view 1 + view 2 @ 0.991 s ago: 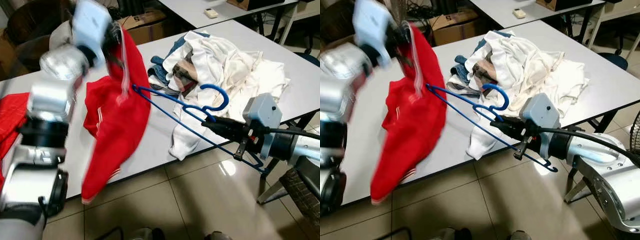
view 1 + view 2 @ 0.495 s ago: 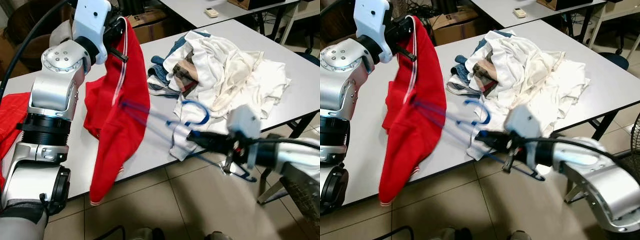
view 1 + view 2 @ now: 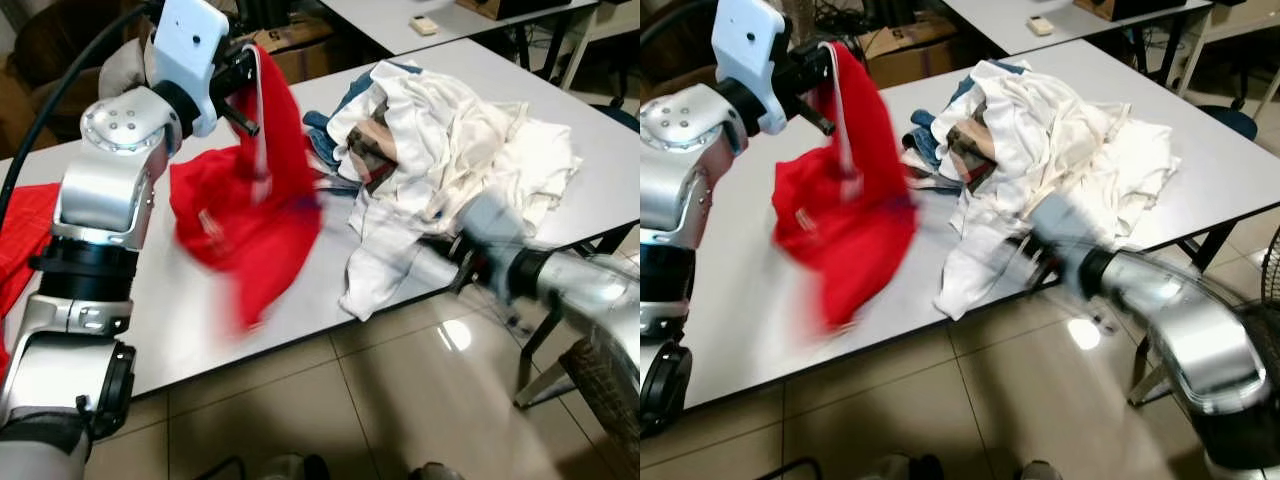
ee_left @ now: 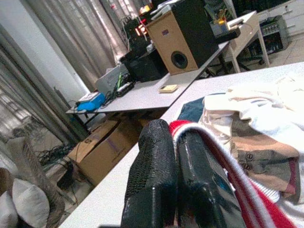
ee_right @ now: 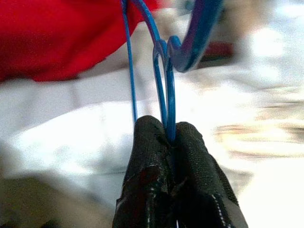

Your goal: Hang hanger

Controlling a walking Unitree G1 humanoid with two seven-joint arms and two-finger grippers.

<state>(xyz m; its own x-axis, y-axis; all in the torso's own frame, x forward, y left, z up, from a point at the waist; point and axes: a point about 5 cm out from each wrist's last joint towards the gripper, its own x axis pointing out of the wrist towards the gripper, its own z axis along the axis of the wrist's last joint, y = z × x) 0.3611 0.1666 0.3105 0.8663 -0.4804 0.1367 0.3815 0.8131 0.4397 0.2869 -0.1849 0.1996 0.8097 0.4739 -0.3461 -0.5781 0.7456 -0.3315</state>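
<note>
The left gripper (image 4: 178, 161) is raised above the worktop (image 3: 330, 270), its two black fingers (image 4: 152, 185) pressed together on the white-striped edge of a red garment (image 3: 250, 215). The garment hangs from that grip and drapes down onto the worktop, its lower part blurred in both eye views.

The right gripper (image 5: 172, 137) is closed tight on the wire of a blue hanger (image 5: 164, 61), just below the hook. In the right wrist view the hanger runs away from the fingertips, its hook curving over a heap of pale cloth and one wire reaching toward the red garment. In the eye views the right arm (image 3: 1160, 310) reaches in along the near edge of the worktop, in front of the heap, and is heavily blurred, so the hanger itself cannot be made out there.

A pile of white clothes (image 3: 460, 130) lies on the right part of the worktop, with a checked piece (image 3: 375, 150) and some blue fabric (image 3: 325, 135) tucked into its left side. One white piece (image 3: 965, 265) hangs over the near edge. More red cloth (image 3: 20, 240) lies at the far left of the worktop. Beyond stands another table with a brown speaker (image 4: 183, 35) on it, and a cardboard box (image 4: 102, 147) below
</note>
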